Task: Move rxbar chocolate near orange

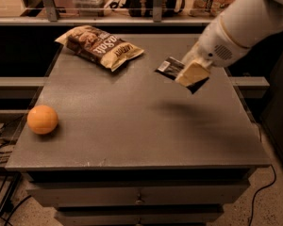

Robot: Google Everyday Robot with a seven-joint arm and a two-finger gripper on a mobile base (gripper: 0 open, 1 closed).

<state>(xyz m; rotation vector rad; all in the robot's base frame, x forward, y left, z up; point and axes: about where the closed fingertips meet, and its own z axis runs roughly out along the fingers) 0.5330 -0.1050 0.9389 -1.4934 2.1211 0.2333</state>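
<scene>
The grey desk (132,126) spreads beneath the jaws. The white arm (245,22) reaches in from the upper right and ends at the gripper (192,73). A brown snack bag (101,46) lies left of the jaws, slightly farther back. The orange (42,119) sits far to their left, nearer the front edge, well apart. The jaws are clamped on the rxbar chocolate (169,67), holding it tilted above the desk.

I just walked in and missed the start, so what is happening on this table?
The robot's tool, over the right half of the table, is shut on the rxbar chocolate and holds it in the air. The orange sits by the front left edge, far from the bar. A snack bag lies at the back.
</scene>
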